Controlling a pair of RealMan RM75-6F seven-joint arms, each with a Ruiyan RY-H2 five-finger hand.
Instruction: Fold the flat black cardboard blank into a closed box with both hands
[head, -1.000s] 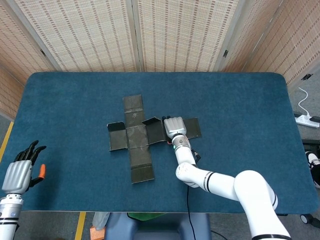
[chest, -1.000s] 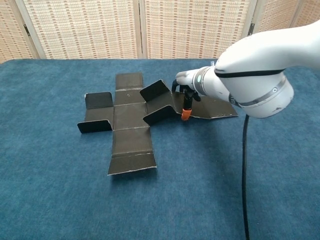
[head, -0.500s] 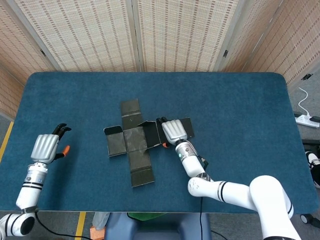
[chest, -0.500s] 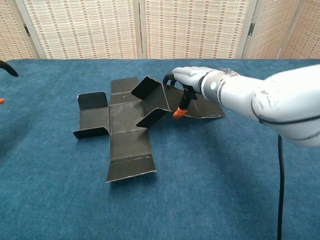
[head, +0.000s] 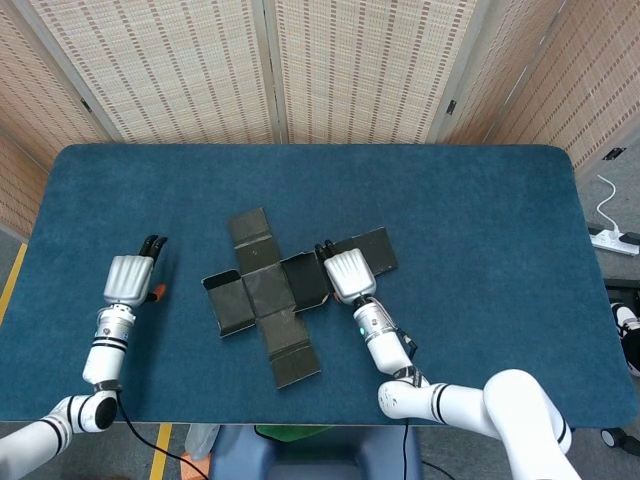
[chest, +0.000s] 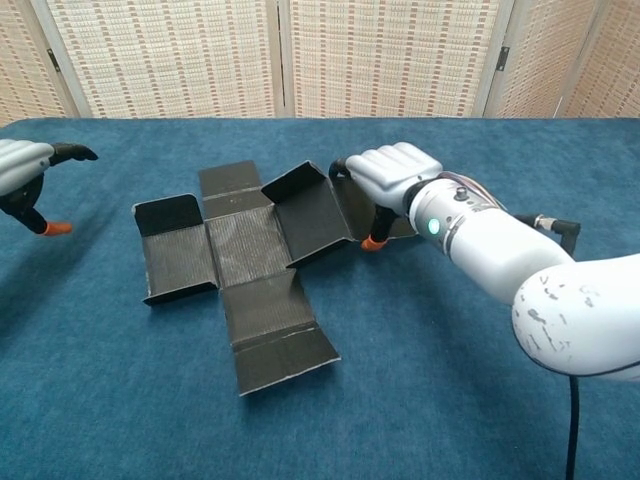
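Note:
The black cardboard blank (head: 258, 292) (chest: 245, 250) lies cross-shaped and skewed on the blue table (head: 480, 220), with its side flaps tilted up. My right hand (head: 345, 272) (chest: 392, 172) grips the blank's right-side panel. Its fingers curl over the raised edge and the orange-tipped thumb sits below, by the table. My left hand (head: 128, 278) (chest: 20, 165) hovers left of the blank, well apart from it. It holds nothing, with the fingers stretched forward and the thumb pointing down.
Woven folding screens stand behind the table's far edge. A white power strip (head: 612, 238) lies on the floor at the right. A black cable (chest: 575, 430) hangs from my right arm near the front edge.
My left hand has come in from the table's left edge toward the blank. My right hand has dragged the blank a little leftward and turned it, so the cross now lies skewed.

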